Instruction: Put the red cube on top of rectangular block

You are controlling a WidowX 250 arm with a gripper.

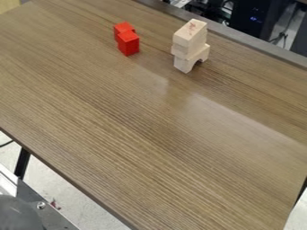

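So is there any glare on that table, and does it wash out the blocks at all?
Camera view: a soft, pale sheen slants across the brown tabletop, below and to the right of the wooden blocks; the wooden blocks and the red blocks aren't washed out, their edges still readable; small blue lights glow in the dark background.

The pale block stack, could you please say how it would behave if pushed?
The pale block stack would probably topple or slide apart, being tall over a small arched bottom block, with seams between pieces. Each block looks like solid wood, so likely stiff.
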